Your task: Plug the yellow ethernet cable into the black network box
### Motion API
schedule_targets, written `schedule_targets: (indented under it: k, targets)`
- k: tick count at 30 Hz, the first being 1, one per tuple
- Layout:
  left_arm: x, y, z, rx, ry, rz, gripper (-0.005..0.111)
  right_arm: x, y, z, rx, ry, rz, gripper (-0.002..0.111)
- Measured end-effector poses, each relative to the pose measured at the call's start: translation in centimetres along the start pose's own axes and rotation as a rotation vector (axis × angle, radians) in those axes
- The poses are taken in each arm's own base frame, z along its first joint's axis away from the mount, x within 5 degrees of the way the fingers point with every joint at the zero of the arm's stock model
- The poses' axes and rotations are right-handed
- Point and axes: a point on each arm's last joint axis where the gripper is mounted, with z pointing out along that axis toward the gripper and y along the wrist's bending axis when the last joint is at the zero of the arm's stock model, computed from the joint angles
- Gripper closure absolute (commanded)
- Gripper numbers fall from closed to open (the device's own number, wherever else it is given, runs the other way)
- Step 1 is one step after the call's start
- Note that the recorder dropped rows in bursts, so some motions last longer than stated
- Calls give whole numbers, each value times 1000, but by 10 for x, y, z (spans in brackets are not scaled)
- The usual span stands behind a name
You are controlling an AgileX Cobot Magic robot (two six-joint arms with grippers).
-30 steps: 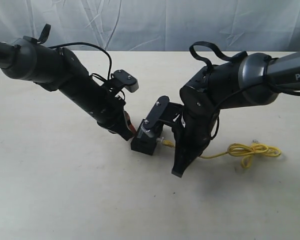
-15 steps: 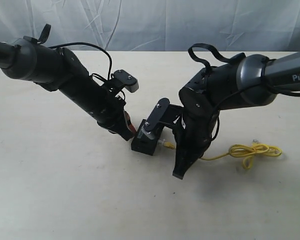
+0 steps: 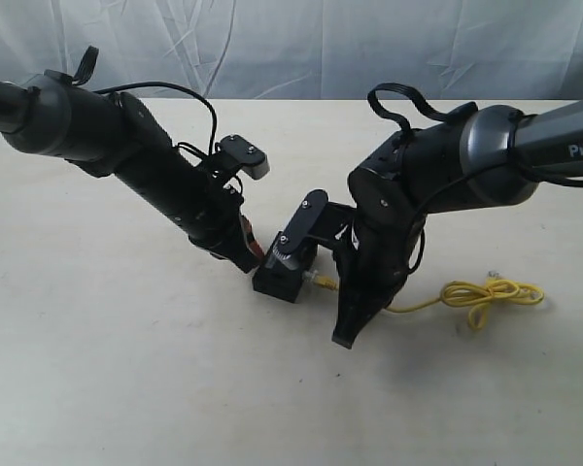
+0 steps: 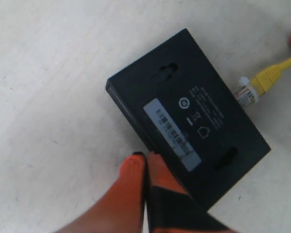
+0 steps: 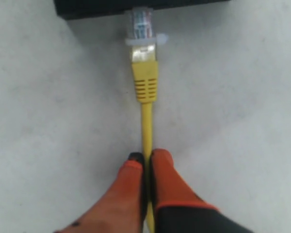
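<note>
The black network box (image 3: 280,279) lies flat on the table, its white label strip (image 4: 173,134) facing up. My left gripper (image 4: 146,159) is shut, with its orange fingertips (image 4: 134,171) against the box's long side. My right gripper (image 5: 146,156) is shut on the yellow ethernet cable (image 5: 147,121) a short way behind the plug. The clear plug (image 5: 141,23) points straight at the box's edge (image 5: 102,7) and its tip meets that edge. From the left wrist the plug (image 4: 246,92) shows against the box's side. How deep it sits I cannot tell.
The cable's loose loops (image 3: 490,292) lie on the table to the right of the right arm (image 3: 437,175). The left arm (image 3: 146,155) slants in from the upper left. A pale cloth backdrop (image 3: 291,44) closes off the far edge of the beige table (image 3: 126,369).
The right gripper has stayed in place with the cable, and the plug sits where it was at the box. The box and left gripper have hardly shifted.
</note>
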Motion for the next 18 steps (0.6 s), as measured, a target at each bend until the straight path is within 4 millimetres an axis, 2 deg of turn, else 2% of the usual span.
schedule_targets:
  k: [18]
  targets:
    - [0,0,0,0,0,0,107,0,1,0,-14,-5,-12,109]
